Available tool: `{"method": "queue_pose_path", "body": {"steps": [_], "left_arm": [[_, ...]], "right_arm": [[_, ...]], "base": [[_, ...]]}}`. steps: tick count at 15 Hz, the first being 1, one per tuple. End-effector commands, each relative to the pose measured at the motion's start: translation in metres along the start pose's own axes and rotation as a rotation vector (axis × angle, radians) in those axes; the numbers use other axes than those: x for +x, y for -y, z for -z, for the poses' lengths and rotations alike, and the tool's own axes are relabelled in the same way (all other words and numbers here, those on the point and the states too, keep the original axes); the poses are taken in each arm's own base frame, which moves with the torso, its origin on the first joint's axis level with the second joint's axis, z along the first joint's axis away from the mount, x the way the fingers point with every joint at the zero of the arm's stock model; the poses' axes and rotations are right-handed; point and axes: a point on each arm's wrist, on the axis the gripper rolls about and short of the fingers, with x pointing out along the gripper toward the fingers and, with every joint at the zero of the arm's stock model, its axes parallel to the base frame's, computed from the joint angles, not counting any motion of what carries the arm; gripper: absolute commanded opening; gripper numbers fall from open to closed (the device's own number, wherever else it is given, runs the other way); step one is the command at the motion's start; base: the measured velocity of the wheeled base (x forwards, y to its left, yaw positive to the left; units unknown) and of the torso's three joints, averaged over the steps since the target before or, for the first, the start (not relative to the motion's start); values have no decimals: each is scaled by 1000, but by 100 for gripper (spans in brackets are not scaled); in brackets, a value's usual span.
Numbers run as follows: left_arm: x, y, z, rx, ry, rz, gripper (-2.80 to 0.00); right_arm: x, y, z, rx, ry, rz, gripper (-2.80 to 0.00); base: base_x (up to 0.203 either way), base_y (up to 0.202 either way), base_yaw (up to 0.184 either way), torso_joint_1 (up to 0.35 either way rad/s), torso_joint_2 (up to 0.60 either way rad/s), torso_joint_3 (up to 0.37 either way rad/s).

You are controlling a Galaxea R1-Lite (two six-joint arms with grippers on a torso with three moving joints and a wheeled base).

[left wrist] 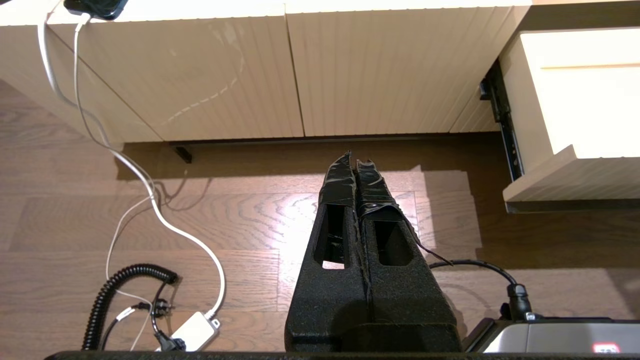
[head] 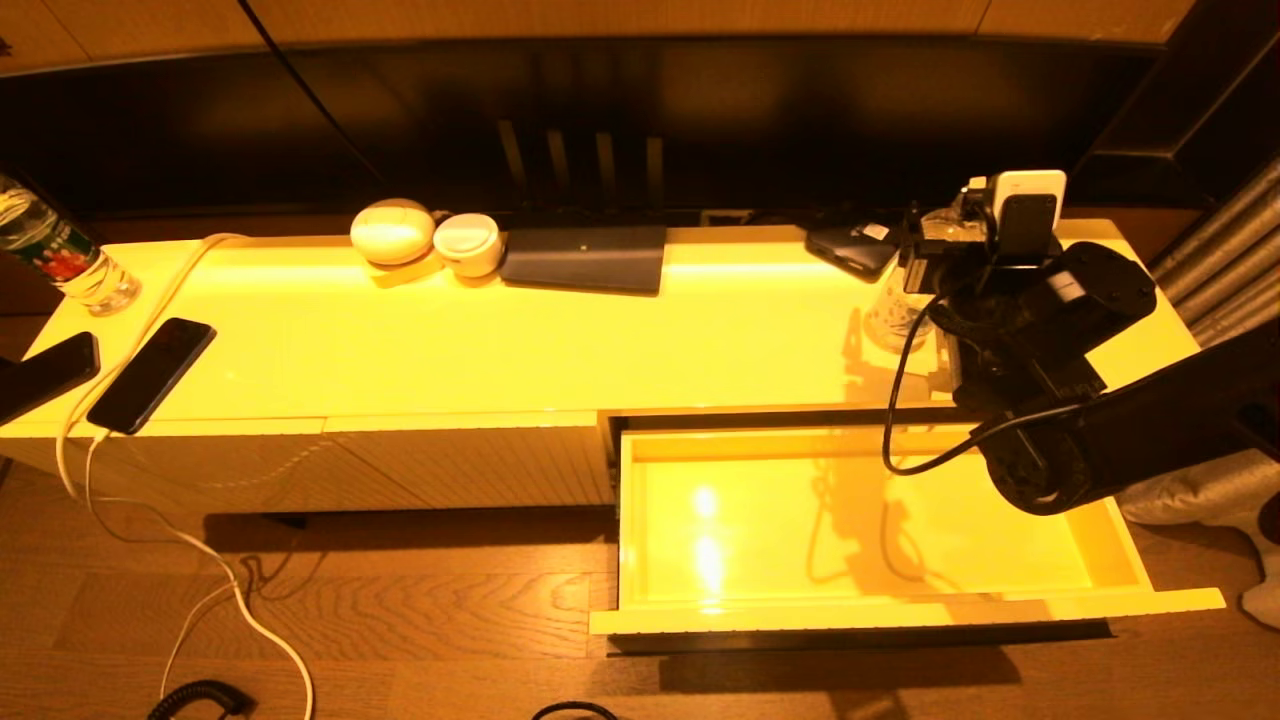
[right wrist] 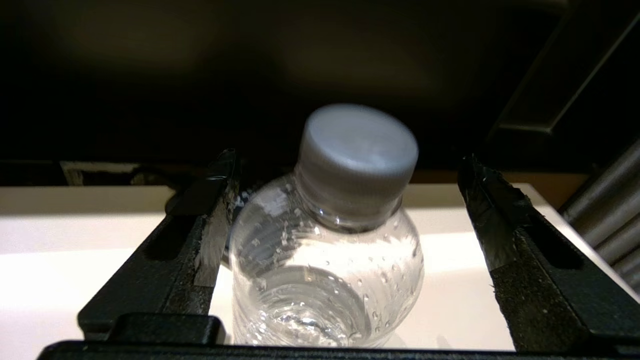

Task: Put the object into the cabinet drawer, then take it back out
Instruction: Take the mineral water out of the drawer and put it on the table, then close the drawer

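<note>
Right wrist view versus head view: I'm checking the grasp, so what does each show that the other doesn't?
Only the right wrist view shows the right pincer open, its fingers straddling the clear bottle, and the white cap. Only the head view shows the open drawer, the labelled bottle and two phones. Both show the bottle upright on the cabinet top.

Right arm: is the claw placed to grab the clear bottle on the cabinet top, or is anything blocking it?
Probably yes. The right claw is open with the clear bottle standing upright between its fingers, and nothing sits between them.
</note>
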Motion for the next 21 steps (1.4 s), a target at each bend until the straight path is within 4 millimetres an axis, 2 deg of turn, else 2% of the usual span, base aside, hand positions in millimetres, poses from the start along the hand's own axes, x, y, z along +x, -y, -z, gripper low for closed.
{"method": "queue_pose_path", "body": {"steps": [1,4,9,10,12,14,17,21], "left_arm": [[0,0,1,0,-3,0,-280],[0,0,1,0,-3,0,-280],[0,0,1,0,-3,-1,-280],[0,0,1,0,-2,0,-280],[0,0,1,0,-2,-1,-280],[0,0,0,0,-1,-1,-280],[0,0,0,0,-2,-1,-280],[0,0,0,0,-1,1,-280]], "right_arm": [[-5,13,-43,27,73,16,0],[-10,25,-79,29,142,36,0],[-26,59,-151,7,188,27,0],[-31,65,-159,-13,168,18,-280],[-49,81,-176,-75,101,-10,-280],[-72,94,-177,-188,-16,-79,-280],[-111,107,-155,-349,-233,-267,-280],[-170,116,-104,-505,-616,-671,-280]], "base": [[0,0,0,0,0,0],[0,0,0,0,0,0],[0,0,0,0,0,0],[0,0,0,0,0,0],[0,0,0,0,0,0],[0,0,0,0,0,0],[0,0,0,0,0,0],[0,0,0,0,0,0]]}}
